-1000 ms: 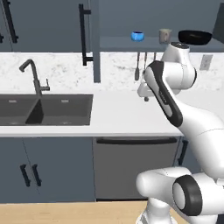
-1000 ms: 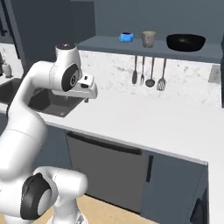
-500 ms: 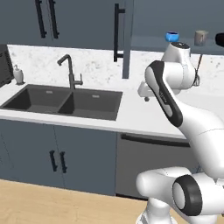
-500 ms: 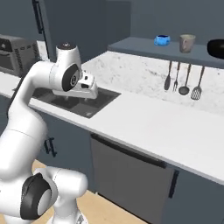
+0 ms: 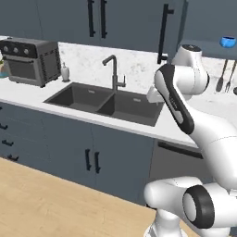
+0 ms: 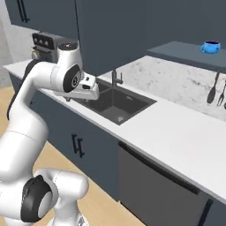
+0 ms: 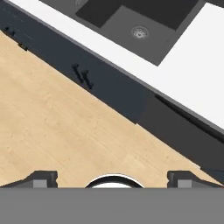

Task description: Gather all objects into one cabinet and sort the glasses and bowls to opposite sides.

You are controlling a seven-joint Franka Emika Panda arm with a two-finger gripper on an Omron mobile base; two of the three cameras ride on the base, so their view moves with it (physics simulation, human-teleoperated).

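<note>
Base drive leftward just shifted whole view: dark double sink (image 5: 109, 101) now ahead, small bright blue mug (image 5: 227, 41) on open slate shelf (image 6: 190, 54) slid far right. My pincer (image 7: 112, 178) spread wide, holding nothing, facing wooden floor (image 7: 65, 131). Judgement: heading toward other vessels; nothing gathered yet.

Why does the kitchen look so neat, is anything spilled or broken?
Nothing stands out. The counter looks clean, the sink is dry and empty, the blue mug sits upright on its shelf, and the open pincer holds nothing.
</note>
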